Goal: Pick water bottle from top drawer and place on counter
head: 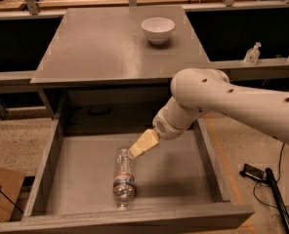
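Note:
The water bottle (123, 178) lies on its side on the floor of the open top drawer (181, 177), near the drawer's front, with its red-and-blue label band towards the front. My gripper (137, 149) reaches down from the right on the white arm, and its tan tip is just above the far end of the bottle. The grey counter (105, 43) is the cabinet top behind and above the drawer.
A white bowl (157, 29) stands at the back right of the counter. A clear pump-top bottle (252, 53) stands on a ledge at the right. A cardboard box (0, 191) and cables (266, 182) lie on the floor beside the drawer.

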{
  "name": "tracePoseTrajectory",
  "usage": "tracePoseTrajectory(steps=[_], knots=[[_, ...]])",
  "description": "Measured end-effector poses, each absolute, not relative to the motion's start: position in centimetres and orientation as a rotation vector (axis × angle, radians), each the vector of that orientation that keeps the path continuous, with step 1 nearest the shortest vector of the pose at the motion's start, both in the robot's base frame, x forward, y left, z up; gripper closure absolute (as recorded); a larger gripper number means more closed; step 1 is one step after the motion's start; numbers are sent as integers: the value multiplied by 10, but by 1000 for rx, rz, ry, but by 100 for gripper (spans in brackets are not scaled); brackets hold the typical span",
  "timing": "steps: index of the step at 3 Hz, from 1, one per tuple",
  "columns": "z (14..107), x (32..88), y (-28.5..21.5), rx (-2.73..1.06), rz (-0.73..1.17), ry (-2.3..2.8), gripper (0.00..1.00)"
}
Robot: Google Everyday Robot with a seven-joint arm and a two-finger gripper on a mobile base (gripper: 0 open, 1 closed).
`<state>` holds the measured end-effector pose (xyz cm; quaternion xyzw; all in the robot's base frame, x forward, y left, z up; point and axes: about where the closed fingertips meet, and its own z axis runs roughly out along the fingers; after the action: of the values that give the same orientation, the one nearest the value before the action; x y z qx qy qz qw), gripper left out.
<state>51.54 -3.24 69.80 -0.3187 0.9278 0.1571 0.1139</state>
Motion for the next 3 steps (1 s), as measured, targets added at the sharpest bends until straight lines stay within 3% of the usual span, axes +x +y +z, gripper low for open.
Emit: tracePoseTrajectory(steps=[3], knots=[[652,455,54,-946,624,2816,0]])
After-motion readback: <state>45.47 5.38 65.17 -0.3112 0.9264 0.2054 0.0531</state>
